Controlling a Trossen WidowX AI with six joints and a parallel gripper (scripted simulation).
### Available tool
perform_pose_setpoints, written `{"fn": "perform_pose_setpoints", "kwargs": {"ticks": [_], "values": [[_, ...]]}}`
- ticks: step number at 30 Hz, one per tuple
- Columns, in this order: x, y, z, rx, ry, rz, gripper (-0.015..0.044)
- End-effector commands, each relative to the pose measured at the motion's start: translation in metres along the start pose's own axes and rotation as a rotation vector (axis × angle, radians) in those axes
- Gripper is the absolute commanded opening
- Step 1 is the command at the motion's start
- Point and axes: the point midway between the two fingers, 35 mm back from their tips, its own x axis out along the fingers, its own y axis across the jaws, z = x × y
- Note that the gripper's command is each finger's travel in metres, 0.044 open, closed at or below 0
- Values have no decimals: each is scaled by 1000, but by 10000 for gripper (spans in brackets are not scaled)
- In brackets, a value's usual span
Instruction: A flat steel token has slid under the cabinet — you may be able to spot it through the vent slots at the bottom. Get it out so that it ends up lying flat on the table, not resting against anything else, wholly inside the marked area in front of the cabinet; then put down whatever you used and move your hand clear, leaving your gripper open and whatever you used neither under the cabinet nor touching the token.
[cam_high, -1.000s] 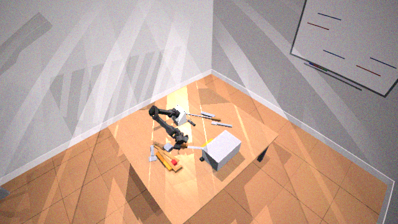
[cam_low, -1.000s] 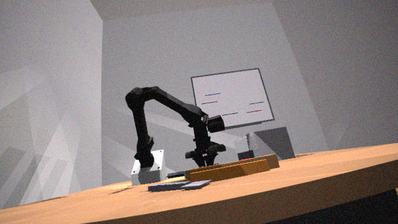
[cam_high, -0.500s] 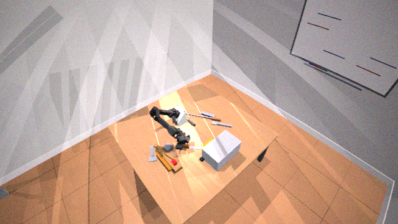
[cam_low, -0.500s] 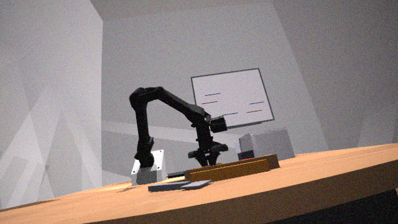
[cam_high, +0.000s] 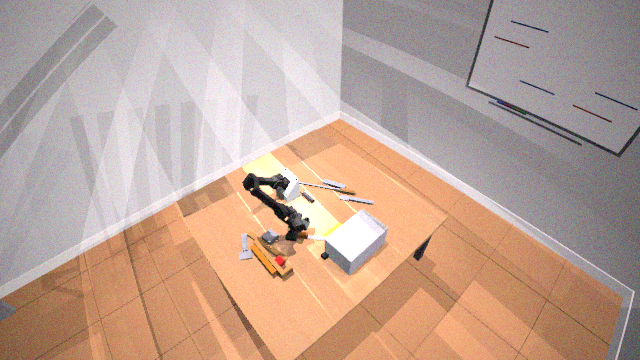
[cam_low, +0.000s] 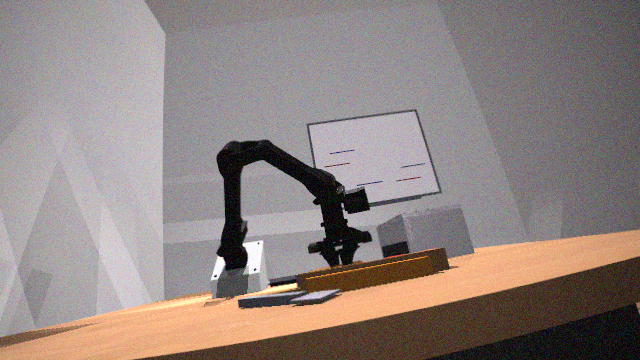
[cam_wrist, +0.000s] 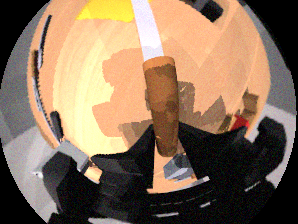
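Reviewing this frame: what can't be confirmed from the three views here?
- Steel token: not visible in any view; the white cabinet covers whatever lies under it, and its vent slots are too small in the top view.
- Tool's far tip: in the wrist view the brown-handled tool in the gripper runs to the image edge.
- Jaw contact: in the exterior view the orange bar hides the jaws' tips.
- Red item: too small to identify.
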Motion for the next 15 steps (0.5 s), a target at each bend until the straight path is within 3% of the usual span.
{"fn": "perform_pose_setpoints", "kwargs": {"ticks": [1,15], "values": [[0,-1,8,0,-2,0,0],[0,-1,27,1,-3,0,0]]}}
